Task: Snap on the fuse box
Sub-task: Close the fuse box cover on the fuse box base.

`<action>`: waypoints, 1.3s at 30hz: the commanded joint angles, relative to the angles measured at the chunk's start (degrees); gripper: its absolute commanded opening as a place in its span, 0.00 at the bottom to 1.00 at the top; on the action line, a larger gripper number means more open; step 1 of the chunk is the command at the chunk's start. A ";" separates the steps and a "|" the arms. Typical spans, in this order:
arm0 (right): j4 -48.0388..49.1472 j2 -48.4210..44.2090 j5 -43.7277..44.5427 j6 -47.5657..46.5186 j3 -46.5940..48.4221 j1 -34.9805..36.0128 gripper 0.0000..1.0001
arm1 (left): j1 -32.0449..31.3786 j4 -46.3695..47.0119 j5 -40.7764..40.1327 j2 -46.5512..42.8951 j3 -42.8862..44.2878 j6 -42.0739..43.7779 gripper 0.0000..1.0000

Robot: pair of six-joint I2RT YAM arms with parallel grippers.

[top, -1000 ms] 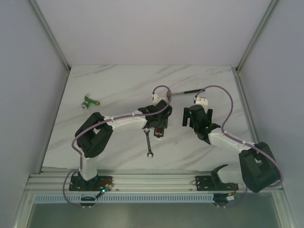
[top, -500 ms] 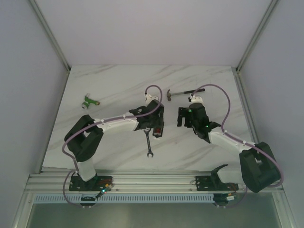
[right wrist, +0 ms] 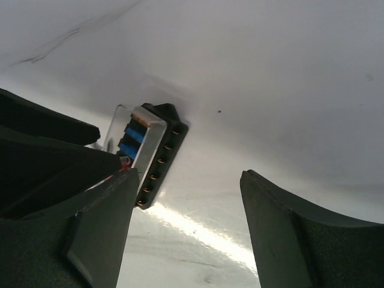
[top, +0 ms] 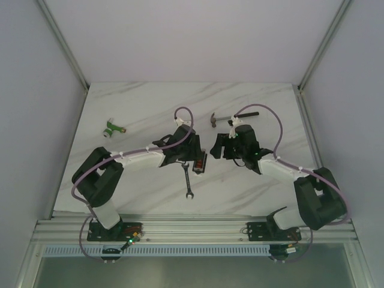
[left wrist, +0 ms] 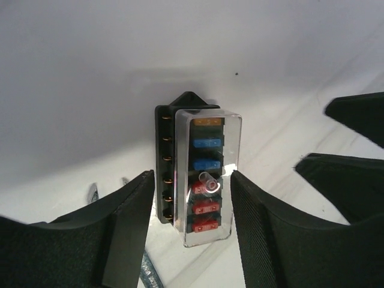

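Framing the fuse box [left wrist: 163, 162] and its clear cover [left wrist: 211, 144] at centre frame, the left gripper [left wrist: 192, 180] hangs with fingers spread. The right gripper [right wrist: 191, 177], likewise spread, shows the box left of centre, beyond its frame-left finger.

Robotics lab test cell: marble-pattern table [top: 138, 102] enclosed by plain white walls [top: 198, 36] at 9, 12 and 3 o'clock; aluminium mounting rail [top: 198, 228] at 6 o'clock.
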 commanded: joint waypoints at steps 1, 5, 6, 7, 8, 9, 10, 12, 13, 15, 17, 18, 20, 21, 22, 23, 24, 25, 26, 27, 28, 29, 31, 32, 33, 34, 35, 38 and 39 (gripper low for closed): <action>4.45 2.64 -7.40 4.12 3.09 -0.14 0.72 | 1.19 3.84 2.83 -2.94 -1.59 -0.15 0.60; 5.67 5.84 -9.83 5.61 4.61 -0.11 0.63 | 2.87 5.58 5.04 -2.56 -2.66 -0.21 0.57; 5.87 6.72 -10.18 5.84 5.04 -0.15 0.61 | 3.10 5.88 5.54 -2.17 -2.56 -0.15 0.56; 6.01 7.81 -10.60 5.97 5.52 -0.13 0.59 | 3.39 6.25 5.99 -1.67 -2.37 -0.01 0.54; 6.05 8.93 -10.97 6.12 6.04 -0.11 0.57 | 3.57 6.46 6.44 -1.14 -2.08 0.15 0.53; 6.09 10.38 -11.38 6.32 6.50 -0.13 0.56 | 3.71 6.64 6.88 -0.61 -1.78 0.24 0.52; 6.18 11.35 -11.84 6.49 7.02 -0.16 0.54 | 3.92 6.72 7.22 -0.18 -1.57 0.41 0.51; 6.13 13.12 -12.64 6.83 7.94 -0.14 0.51 | 4.14 6.77 7.78 0.80 -1.01 0.68 0.49; 5.78 13.90 -12.79 6.84 8.35 -0.16 0.49 | 4.23 6.74 8.10 1.27 -0.89 0.73 0.48; 5.15 15.36 -13.01 6.91 9.02 -0.24 0.45 | 4.39 6.88 9.04 2.35 -0.54 0.75 0.46; 4.69 16.48 -13.81 6.92 9.28 -0.22 0.42 | 4.40 6.88 9.96 3.51 -0.29 0.86 0.45; 4.43 16.97 -14.18 6.92 9.34 -0.28 0.40 | 4.39 6.88 10.44 4.14 -0.14 0.92 0.44; 3.68 17.83 -14.53 6.84 9.31 -0.30 0.37 | 4.43 6.88 11.18 5.48 -0.06 0.92 0.42; 3.36 18.24 -14.70 6.87 9.25 -0.29 0.35 | 4.48 6.92 11.62 6.00 0.00 0.85 0.41; 3.10 18.58 -14.85 6.89 9.10 -0.36 0.33 | 4.42 6.96 12.01 6.52 0.04 0.83 0.40; 2.93 18.87 -15.01 6.82 8.97 -0.50 0.32 | 4.48 6.90 12.39 6.93 -0.03 0.66 0.40; 2.72 19.29 -15.08 6.87 8.87 -0.60 0.31 | 4.44 7.00 12.74 7.32 -0.20 0.43 0.39; 2.35 19.66 -15.03 6.89 8.85 -0.60 0.30 | 4.50 7.04 13.15 7.76 -0.45 0.21 0.39; 2.25 20.12 -14.77 6.79 8.92 -0.72 0.28 | 4.49 7.05 13.40 8.13 -0.73 -0.10 0.39; 1.58 20.61 -14.56 6.69 9.01 -0.84 0.28 | 4.52 7.25 13.66 8.44 -1.13 -0.48 0.39; 0.75 21.09 -14.32 6.51 9.15 -0.88 0.27 | 4.51 7.73 13.99 8.59 -1.79 -0.95 0.38; 0.27 21.41 -14.03 6.18 9.31 -0.83 0.26 | 4.52 8.35 14.53 8.56 -2.49 -1.45 0.38; -0.16 21.58 -13.53 5.45 9.44 -0.83 0.26 | 4.48 10.02 15.52 7.87 -4.43 -2.67 0.38; -0.23 21.47 -13.45 5.06 9.54 -0.84 0.26 | 4.48 11.08 16.08 7.22 -5.23 -3.23 0.38; -0.27 21.20 -13.52 4.66 9.70 -0.87 0.26 | 4.44 12.15 16.66 6.57 -5.95 -3.81 0.38; -0.29 20.88 -13.59 4.21 9.91 -0.82 0.26 | 4.36 13.32 17.38 5.80 -6.63 -4.54 0.38; -0.37 20.37 -13.82 3.80 10.18 -0.83 0.26 | 4.21 14.21 17.80 4.91 -6.97 -4.92 0.38; -0.85 17.81 -13.49 2.55 10.76 -0.90 0.35 | 3.76 15.52 17.86 2.01 -7.75 -5.29 0.41; -1.22 16.50 -12.59 2.05 10.74 -0.83 0.40 | 3.73 15.90 17.72 0.72 -8.17 -5.37 0.42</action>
